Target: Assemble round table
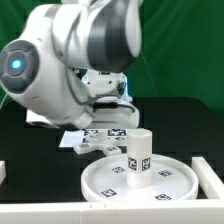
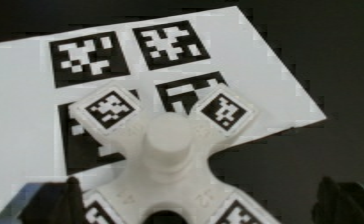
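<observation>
One disc [image 1: 100,180], one cylinder [image 1: 138,156] upright on it; one cross piece [image 2: 170,150]; end effector [image 2: 189,205] jaws apart.

Black counter [image 1: 190,115]. White disc [image 1: 95,186], black-and-white square tags on its floor. White cylinder [image 1: 138,150], same tags on its side. White cross [image 2: 168,160], tilted black-and-white tags on its arms. White marker board [image 2: 250,60], black-and-white tags. White-and-grey arm [image 1: 90,40], glowing blue ring [image 1: 17,65].

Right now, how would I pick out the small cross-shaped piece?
Find the large round disc in the foreground, cylinder upright on it. Just behind it, toward the exterior view's left, the cross-shaped piece lies by the marker board. Unlike that flat board, it has tagged arms around a raised hub.
</observation>
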{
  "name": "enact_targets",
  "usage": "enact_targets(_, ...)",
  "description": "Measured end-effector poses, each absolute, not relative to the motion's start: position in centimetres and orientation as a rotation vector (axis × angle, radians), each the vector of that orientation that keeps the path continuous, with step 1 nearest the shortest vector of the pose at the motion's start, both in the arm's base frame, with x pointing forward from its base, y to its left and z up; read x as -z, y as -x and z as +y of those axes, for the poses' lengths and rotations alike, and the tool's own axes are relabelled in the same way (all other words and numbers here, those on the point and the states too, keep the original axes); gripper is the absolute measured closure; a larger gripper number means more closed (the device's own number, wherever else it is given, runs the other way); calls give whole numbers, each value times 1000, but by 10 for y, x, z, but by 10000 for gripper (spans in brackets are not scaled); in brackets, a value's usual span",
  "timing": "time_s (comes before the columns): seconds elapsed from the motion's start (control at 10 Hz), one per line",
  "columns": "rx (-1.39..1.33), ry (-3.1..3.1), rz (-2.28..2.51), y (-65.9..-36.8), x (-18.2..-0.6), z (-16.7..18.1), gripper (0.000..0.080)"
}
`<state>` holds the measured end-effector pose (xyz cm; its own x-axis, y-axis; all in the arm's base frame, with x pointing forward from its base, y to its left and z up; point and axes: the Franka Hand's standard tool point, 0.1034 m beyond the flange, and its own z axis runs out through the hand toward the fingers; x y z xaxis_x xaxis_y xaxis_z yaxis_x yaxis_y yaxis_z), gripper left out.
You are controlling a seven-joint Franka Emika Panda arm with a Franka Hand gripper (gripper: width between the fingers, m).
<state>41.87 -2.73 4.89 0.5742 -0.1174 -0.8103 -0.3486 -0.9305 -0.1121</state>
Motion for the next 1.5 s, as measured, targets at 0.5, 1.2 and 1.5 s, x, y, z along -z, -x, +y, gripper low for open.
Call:
enact_targets(0.5,-1297,2528,416,-408,-38,-33,151)
enact_targets(1.2,-1410,2434,635,-382,-24,-26,151)
enact_targets(1.5,-1463,2414,676,-370,-17,-23,151)
